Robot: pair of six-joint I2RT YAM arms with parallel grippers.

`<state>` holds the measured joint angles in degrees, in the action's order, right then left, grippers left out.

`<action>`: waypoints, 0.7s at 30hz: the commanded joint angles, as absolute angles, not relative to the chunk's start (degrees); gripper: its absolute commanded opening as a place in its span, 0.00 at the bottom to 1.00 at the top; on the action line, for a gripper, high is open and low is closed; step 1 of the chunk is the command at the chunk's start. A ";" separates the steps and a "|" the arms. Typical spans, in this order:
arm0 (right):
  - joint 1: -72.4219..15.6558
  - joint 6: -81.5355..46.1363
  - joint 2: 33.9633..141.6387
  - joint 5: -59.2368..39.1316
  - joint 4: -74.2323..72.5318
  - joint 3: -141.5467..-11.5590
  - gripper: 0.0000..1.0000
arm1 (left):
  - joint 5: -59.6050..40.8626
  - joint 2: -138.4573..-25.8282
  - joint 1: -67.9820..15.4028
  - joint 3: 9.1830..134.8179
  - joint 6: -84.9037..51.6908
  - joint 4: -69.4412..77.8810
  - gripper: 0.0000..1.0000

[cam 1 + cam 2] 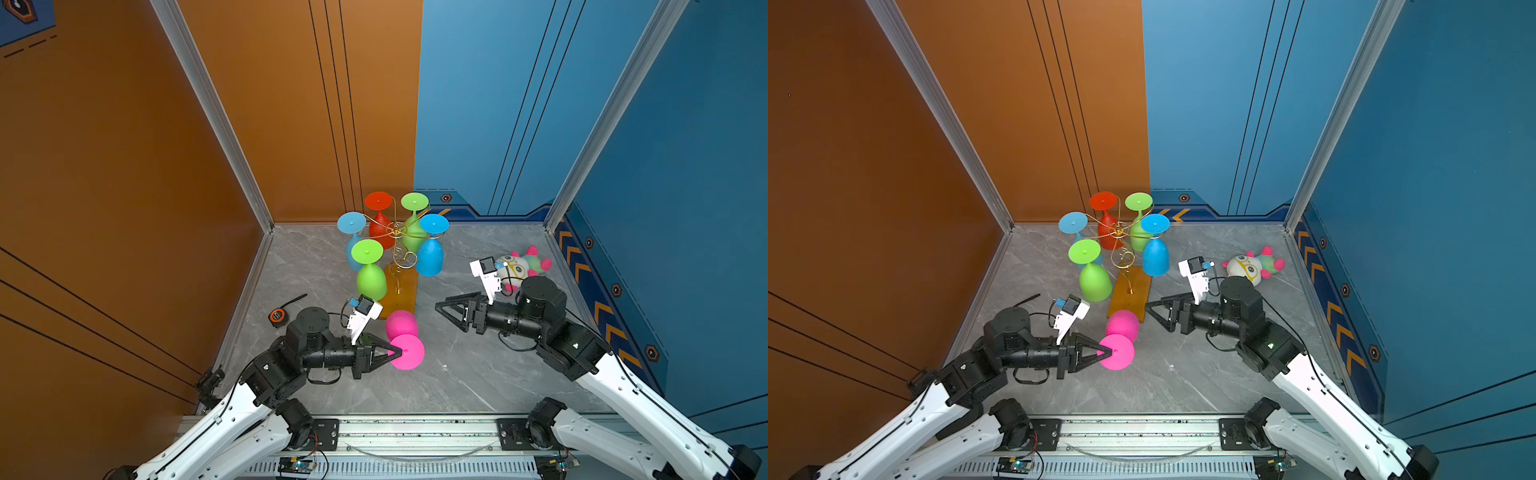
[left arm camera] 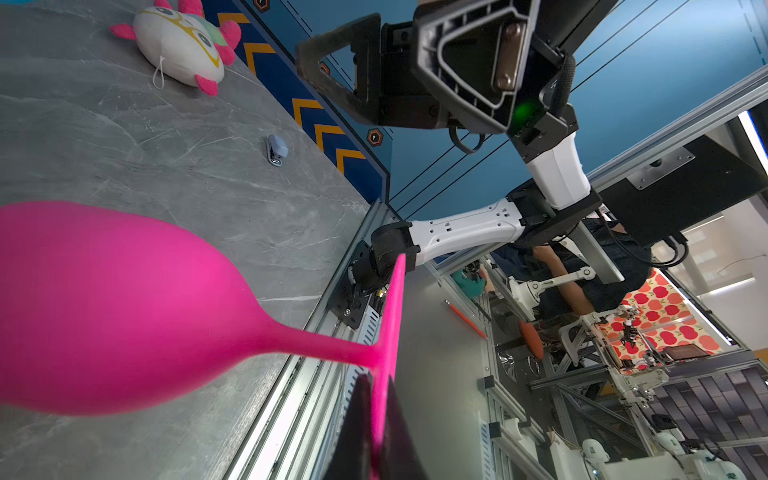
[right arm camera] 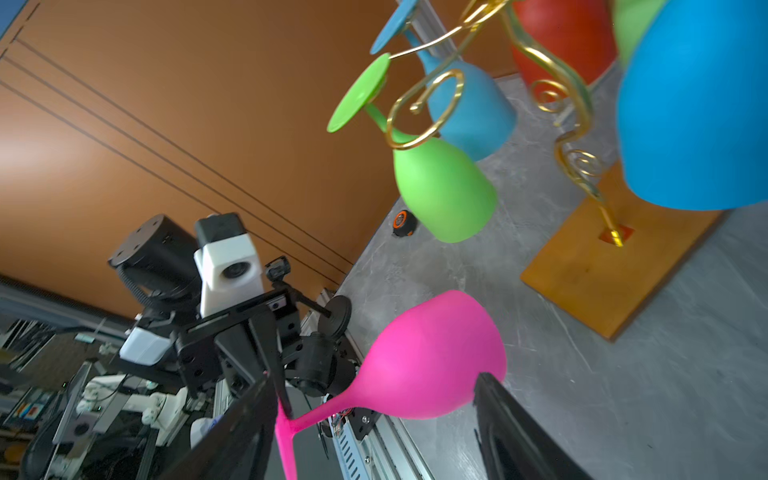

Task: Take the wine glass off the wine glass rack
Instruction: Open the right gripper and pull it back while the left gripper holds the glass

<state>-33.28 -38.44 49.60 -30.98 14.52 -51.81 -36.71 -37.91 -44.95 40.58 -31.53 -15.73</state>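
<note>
The wine glass (image 1: 401, 326), pinched by its foot in the closed left gripper (image 1: 398, 353), right gripper (image 1: 440, 308) spread empty, was best lowered slowly.

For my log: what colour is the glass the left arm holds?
The wine glass is pink; left wrist view.

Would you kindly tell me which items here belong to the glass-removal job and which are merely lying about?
Job: wine glass rack; pink wine glass in the shut left pincer; five hanging glasses.
Lying about: plush toy; tape measure; small blue stapler.
</note>
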 commanded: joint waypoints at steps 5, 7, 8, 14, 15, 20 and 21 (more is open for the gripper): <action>-25.91 -39.90 50.41 -30.88 25.47 -52.47 0.74 | -21.71 -39.07 -55.90 43.23 -14.29 -19.60 0.00; -25.12 -39.69 51.44 -31.41 26.42 -53.43 0.74 | -19.70 -40.33 -58.94 43.83 -11.35 -19.86 0.00; -24.90 -39.35 51.91 -31.46 27.23 -54.04 0.74 | -18.48 -41.04 -60.54 44.45 -9.62 -20.09 0.00; -24.26 -37.45 54.15 -31.26 31.57 -57.30 0.74 | -6.34 -44.21 -70.59 47.19 3.13 -23.03 0.00; -24.26 -37.15 54.54 -31.58 32.35 -57.88 0.74 | -2.92 -44.69 -72.22 47.55 5.62 -23.74 0.00; -24.26 -35.57 55.98 -32.85 35.47 -60.22 0.74 | 10.86 -45.67 -79.21 47.33 16.78 -24.48 0.00; -24.22 -35.25 56.19 -33.01 35.97 -60.75 0.74 | 13.59 -45.91 -80.68 47.06 19.21 -24.53 0.00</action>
<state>-24.51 -37.34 55.75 -31.53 32.32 -58.54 2.22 -45.67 -78.13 46.30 9.21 -23.09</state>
